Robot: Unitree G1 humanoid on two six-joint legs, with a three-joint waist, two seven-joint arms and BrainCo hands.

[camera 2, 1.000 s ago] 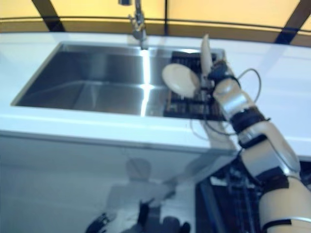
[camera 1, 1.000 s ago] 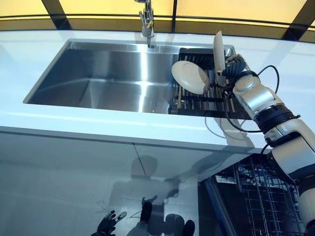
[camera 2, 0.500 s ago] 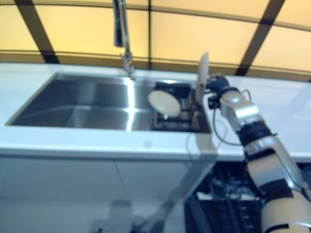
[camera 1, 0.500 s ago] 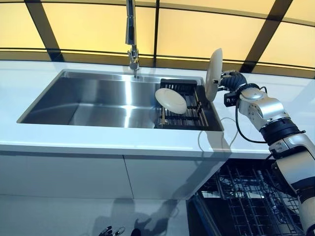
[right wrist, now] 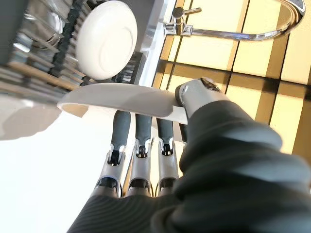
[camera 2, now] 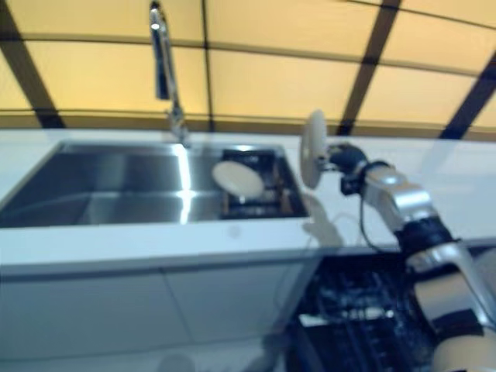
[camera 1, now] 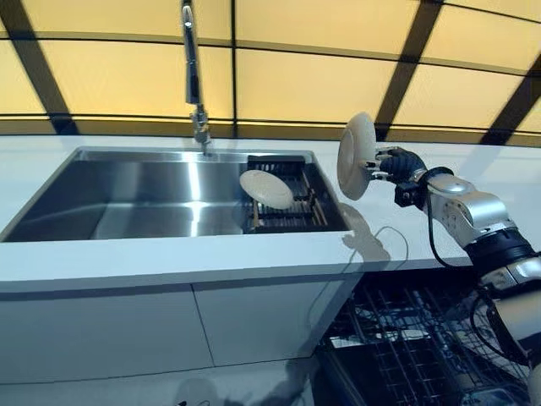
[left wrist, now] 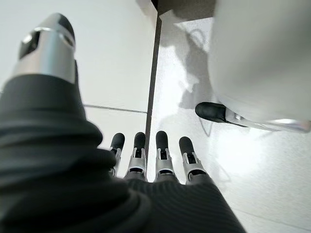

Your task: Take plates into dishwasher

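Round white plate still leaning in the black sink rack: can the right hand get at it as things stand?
Probably not yet. The right hand already pinches another round white plate on edge above the white counter, so its fingers are occupied. The path to the racked plate in the black rack looks open otherwise.

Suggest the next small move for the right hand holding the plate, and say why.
Probably carry the round white plate down and to the robot's right toward the open black wire dishwasher rack. The right hand pinches it on edge above the white counter, clear of the dark sink rack, where a second white plate waits. The left hand hangs open.
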